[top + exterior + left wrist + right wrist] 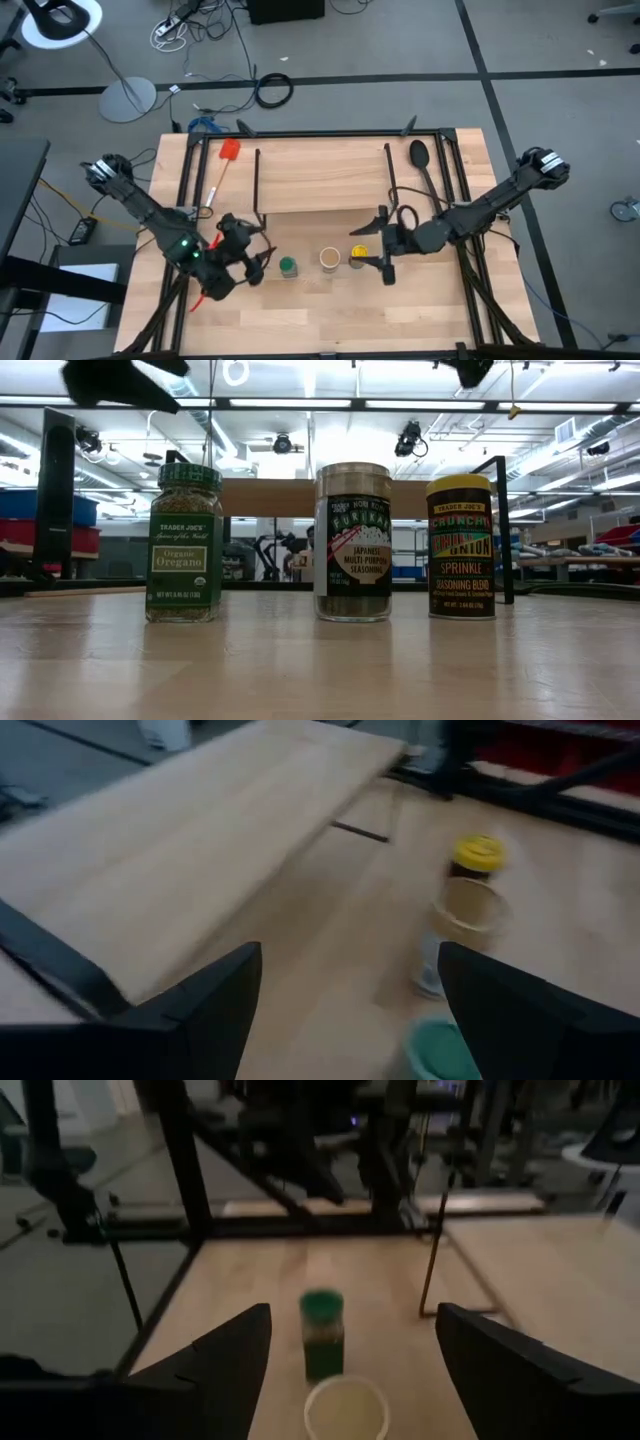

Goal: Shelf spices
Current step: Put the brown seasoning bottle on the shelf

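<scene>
Three spice jars stand upright in a row on the tabletop, in front of the shelf's near edge. From left to right they are the green-lidded jar (288, 266) (184, 545), the tan-lidded jar (329, 259) (353, 540) and the yellow-lidded jar (358, 257) (461, 547). The shelf (320, 180) (200, 850) is a light-wood board on black wire legs. My left gripper (262, 262) (345, 1010) is open, just left of the green jar and facing along the row. My right gripper (374, 247) (350, 1370) is open, just right of the yellow jar, which its wrist view does not show.
A red-headed spatula (228, 155) lies by the shelf's far left corner. A black spoon (420, 155) lies at its right end. Black frame rails (185, 190) run along both table sides. Bare tabletop (320, 310) lies near of the jars.
</scene>
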Tool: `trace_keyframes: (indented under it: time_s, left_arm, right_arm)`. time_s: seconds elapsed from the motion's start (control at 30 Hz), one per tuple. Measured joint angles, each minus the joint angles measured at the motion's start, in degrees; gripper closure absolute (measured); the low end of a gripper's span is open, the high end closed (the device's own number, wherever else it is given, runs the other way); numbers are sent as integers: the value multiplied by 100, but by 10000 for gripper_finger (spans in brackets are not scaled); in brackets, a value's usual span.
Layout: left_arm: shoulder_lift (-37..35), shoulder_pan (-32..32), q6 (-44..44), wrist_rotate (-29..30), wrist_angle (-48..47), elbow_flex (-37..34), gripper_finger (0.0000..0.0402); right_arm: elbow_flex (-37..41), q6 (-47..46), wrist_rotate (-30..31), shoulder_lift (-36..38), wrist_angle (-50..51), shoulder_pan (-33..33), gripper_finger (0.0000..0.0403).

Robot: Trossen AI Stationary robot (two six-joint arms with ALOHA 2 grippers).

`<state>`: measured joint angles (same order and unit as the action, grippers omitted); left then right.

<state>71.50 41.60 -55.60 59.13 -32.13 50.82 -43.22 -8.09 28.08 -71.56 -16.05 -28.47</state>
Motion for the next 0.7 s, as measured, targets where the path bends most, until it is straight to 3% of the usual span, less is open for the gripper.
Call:
trace_keyframes:
  time_s: [0.17, 0.43, 0.7]
  left_arm:
    - [1, 296, 120, 124, 876, -499, 94]
    - [1, 628, 1094, 119, 2868, -1366, 94]
    - [5, 846, 1725, 111, 5134, -2367, 94]
  right_arm:
    - [-207, -128, 19, -610, 264, 6, 120]
    - [-1495, -116, 13, -1762, 2030, 155, 120]
    - [-2157, -566, -115, -2206, 2977, 291, 121]
